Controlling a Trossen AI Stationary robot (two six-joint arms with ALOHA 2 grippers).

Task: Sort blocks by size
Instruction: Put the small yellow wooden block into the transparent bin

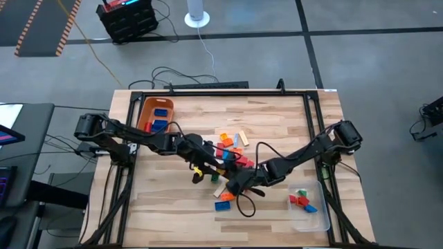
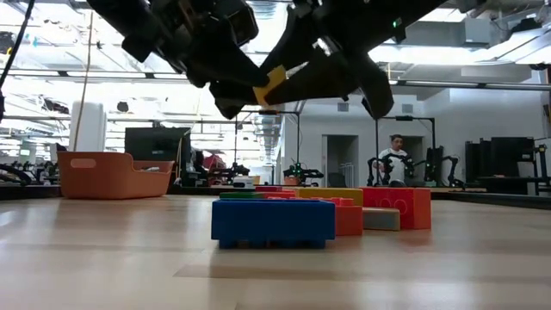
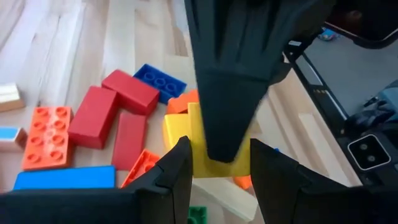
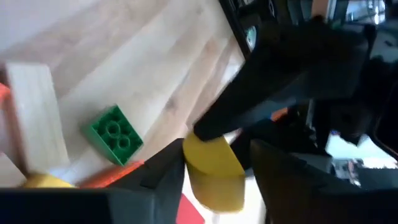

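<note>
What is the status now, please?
Left claw and right claw both on one yellow block, lifted above the pile. Handover under way. Nothing blocking.

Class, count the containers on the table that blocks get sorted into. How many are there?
2: an orange bin at the table's far left corner, and a clear tray at its near right corner, each holding blocks.

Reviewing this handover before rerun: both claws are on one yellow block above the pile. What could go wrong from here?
1. The yellow block sits between the left claw and the right claw; a mistimed release could drop it.
2. It hangs above the block pile, so a fall may scatter pieces.
3. The two arms cross closely over the table; the fingers could collide.
</note>
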